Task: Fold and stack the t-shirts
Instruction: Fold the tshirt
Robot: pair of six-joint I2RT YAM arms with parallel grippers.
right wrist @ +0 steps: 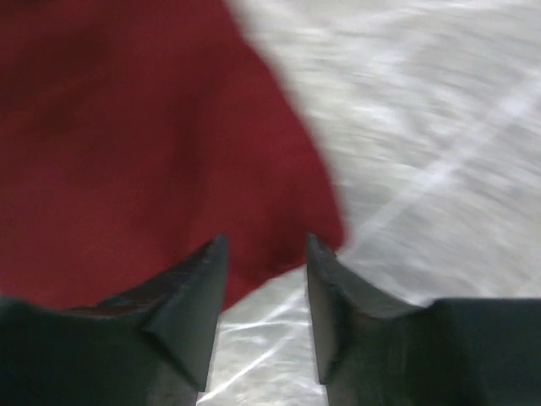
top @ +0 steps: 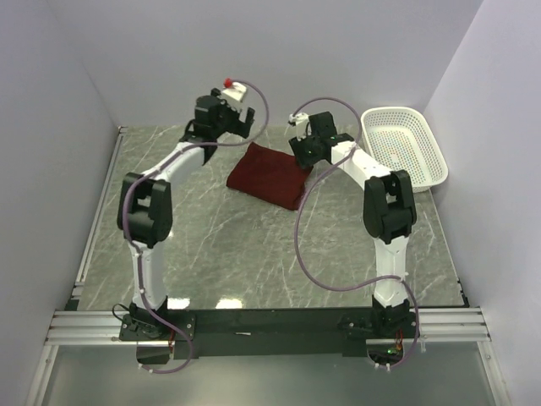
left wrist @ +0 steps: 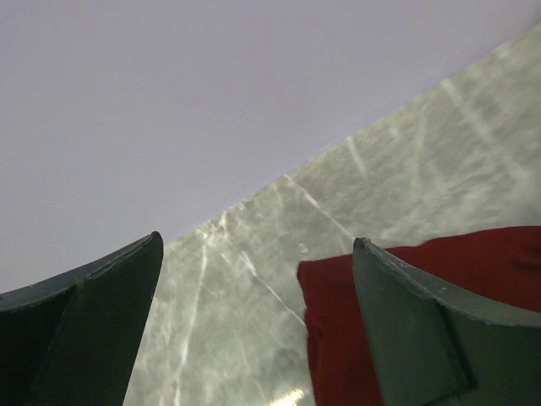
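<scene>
Lying folded, t-shirt [top: 269, 176], basket [top: 404, 111] far R, L end effector [left wrist: 258, 239] wide, R end effector [right wrist: 267, 238] half-open

Bright, even light falls from overhead, and the table [top: 221, 302] shows a pale glare near its front edge. The left wrist view is fairly sharp. The right wrist view is smeared, and the shirt [right wrist: 127, 144] looks soft-edged.

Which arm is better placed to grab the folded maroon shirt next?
Probably right. The right fingers stand open just over the t-shirt edge, with cloth filling much of their view. The left fingers, also open, sit off its far corner, facing mostly bare table.
</scene>
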